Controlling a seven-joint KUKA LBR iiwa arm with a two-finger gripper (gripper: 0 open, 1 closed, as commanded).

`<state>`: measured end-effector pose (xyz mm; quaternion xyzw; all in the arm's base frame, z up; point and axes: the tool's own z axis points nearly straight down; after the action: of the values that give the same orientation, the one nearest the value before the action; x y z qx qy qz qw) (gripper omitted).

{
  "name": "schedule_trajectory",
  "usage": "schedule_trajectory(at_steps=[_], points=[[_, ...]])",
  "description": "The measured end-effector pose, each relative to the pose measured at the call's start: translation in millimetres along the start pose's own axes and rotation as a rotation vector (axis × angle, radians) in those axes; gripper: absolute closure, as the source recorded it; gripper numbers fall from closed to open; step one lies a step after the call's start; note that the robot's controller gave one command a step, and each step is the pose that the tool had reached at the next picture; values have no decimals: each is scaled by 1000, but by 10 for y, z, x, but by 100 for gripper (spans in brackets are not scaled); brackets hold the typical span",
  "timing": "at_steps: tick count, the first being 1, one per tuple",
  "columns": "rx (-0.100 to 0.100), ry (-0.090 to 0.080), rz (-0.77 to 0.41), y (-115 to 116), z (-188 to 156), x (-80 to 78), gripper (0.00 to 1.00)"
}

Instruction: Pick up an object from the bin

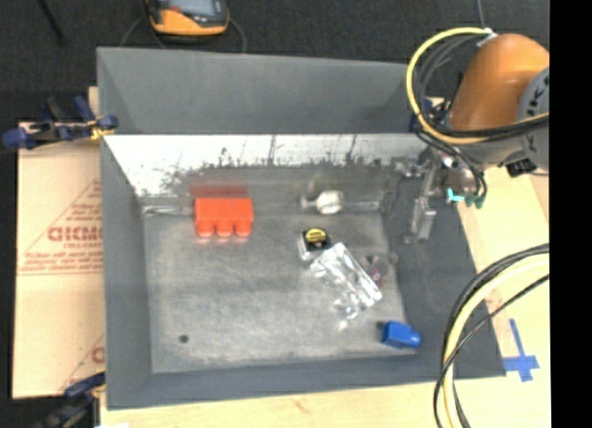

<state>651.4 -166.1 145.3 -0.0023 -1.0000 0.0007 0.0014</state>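
My gripper hangs at the bin's right wall, above the floor near the back right corner. Nearest to it lies a small white object on the back part of the floor, to its left. A small silver and yellow tape measure sits a little in front of that. Against it rests a crumpled clear plastic pack, spreading toward the front right. Nothing shows in the gripper.
An orange block with three round lobes lies at the back left of the floor. A small blue piece sits in the front right corner. The arm with its orange cover and cables reaches over the bin's right rim.
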Motion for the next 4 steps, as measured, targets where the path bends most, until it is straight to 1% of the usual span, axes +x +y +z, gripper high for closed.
schedule_trajectory(at_steps=[1, 2, 3, 4], points=[[1, -16, 42, 54, -997, 409, 0], [-1, 0, -179, 237, 363, 866, 0], [2, -9, -205, 201, 764, 652, 0], [4, -11, -208, 198, 739, 651, 100]])
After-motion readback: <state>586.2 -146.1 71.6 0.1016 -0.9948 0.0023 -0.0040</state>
